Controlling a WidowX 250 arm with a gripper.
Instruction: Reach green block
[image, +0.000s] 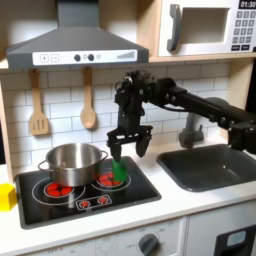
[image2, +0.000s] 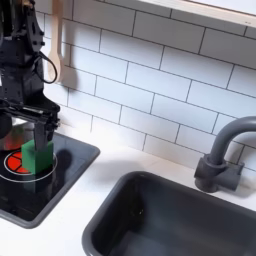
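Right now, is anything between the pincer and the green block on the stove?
Nothing visible is. The pincer hangs open just above the green block, which stands on the stove in both exterior views. The steel pot sits beside the block, on the first exterior view's left, off the path down.

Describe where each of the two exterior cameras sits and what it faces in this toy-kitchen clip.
First exterior view: in front of the counter, facing the tiled wall; black arm and gripper above the small bright green rectangular block, beside the steel pot.
Second exterior view: close and low, near the dark sink, looking across it at the gripper.
Shared: gripper, green block, sink.
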